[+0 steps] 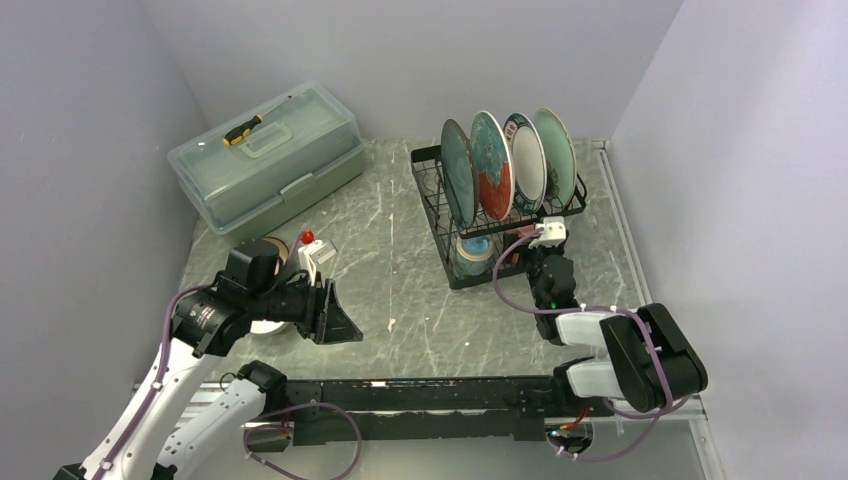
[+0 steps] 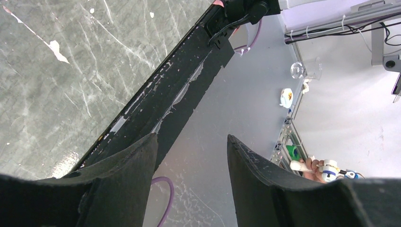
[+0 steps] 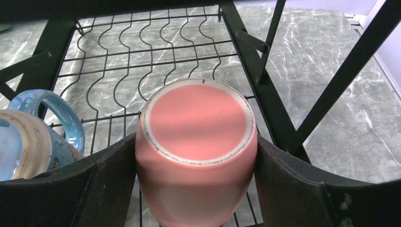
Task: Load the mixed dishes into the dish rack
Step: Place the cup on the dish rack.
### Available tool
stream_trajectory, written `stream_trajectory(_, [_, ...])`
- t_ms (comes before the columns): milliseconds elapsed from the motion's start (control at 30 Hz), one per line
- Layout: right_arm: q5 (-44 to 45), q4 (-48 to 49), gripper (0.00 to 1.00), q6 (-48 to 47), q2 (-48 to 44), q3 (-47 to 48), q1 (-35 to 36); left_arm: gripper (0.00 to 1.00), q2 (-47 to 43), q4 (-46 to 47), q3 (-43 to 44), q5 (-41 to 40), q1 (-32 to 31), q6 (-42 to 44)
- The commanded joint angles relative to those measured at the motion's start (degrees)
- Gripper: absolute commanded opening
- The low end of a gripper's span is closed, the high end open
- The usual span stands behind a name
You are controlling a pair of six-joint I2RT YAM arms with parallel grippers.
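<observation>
Pink mug [image 3: 196, 118], base up, clamped by R gripper [image 3: 196, 144] in dish rack [image 3: 156, 52] lower tier next to blue mug [image 3: 71, 118]; L gripper [image 2: 191, 142] spread, empty.

The work surface is a grey marble-patterned tabletop [image 1: 400, 300] with white veining and a few white chips. Three plain lavender panels enclose it: left wall [image 1: 80, 150], back wall [image 1: 400, 50] and right wall [image 1: 740, 150] (all bare and matte). A black rail [image 1: 420, 395] runs along the near edge. Lighting is even and diffuse, and the shadows are soft. In the left wrist view, a pale surface [image 2: 350, 109] lies beyond the table.
</observation>
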Motion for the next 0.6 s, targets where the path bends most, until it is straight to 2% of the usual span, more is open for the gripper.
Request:
stream_trajectory(0, [3.1,6.7,0.37,1.8,-0.5,4.1,-0.2,0.61,-0.3,1.6,-0.2,1.1,0.0,1.2])
stream_trajectory(333, [5.7,1.1,0.37,9.1,-0.5,6.0,0.0,0.61,0.1,1.8,-0.2,1.2,-0.1,1.3])
stream_trajectory(567, [13.2,2.6,0.37,10.0,4.4,6.6,3.4,0.61,0.6,2.0,-0.3,1.3,0.0,1.3])
